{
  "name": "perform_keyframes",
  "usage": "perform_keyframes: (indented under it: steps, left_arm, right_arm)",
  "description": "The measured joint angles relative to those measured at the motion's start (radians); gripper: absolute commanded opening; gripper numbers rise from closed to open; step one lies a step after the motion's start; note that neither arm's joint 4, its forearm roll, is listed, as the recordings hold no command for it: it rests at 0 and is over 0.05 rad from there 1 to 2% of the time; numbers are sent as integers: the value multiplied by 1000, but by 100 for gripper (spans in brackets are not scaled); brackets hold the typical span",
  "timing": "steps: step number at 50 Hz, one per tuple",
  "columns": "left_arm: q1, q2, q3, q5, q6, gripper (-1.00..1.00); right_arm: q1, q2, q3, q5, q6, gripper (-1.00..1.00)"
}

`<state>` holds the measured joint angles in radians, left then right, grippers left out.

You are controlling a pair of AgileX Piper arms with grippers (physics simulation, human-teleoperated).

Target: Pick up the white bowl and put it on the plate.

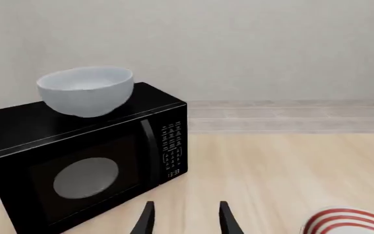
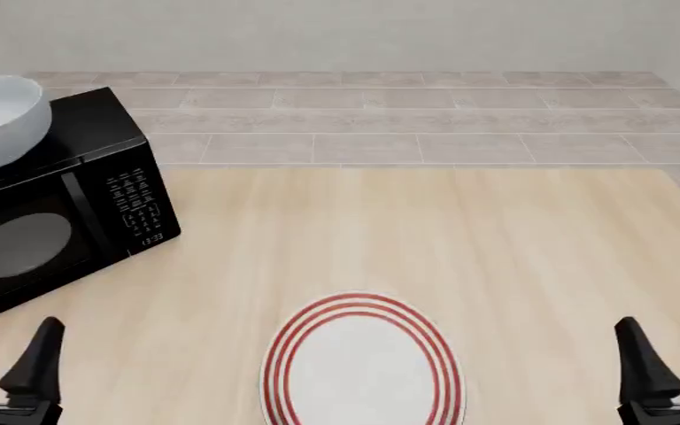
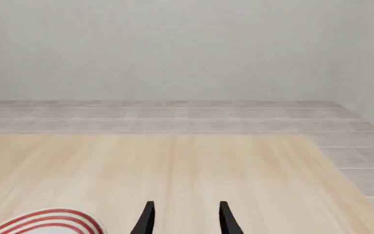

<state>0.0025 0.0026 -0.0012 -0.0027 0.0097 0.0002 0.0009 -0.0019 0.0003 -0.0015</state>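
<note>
Left wrist view: the white bowl (image 1: pixel 86 90) sits on top of the black microwave (image 1: pixel 89 165), its inside hidden; the left gripper (image 1: pixel 185 219) hangs with jaws apart, holding nothing.

Front view: the plate (image 2: pixel 361 361) lies bare on the wooden table (image 2: pixel 494 257), well apart from the bowl.

Right wrist view: the right gripper (image 3: pixel 185 219) is spread and empty.
</note>
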Motion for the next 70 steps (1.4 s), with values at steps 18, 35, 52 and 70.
perform_keyframes:
  steps: [18,35,52,70]
  left_arm:
    - [9,36,-55,2,13,100]
    - [9,186,-333,46,11,100]
    - [58,375,-625,108,-11,100]
    - [206,604,-873,146,-79,100]
  right_arm:
    - [9,4,-5,-1,-10,100]
    - [27,6,-11,5,-16,100]
    - [45,3,-23,17,-21,100]
    - [66,2,-31,22,-33,100]
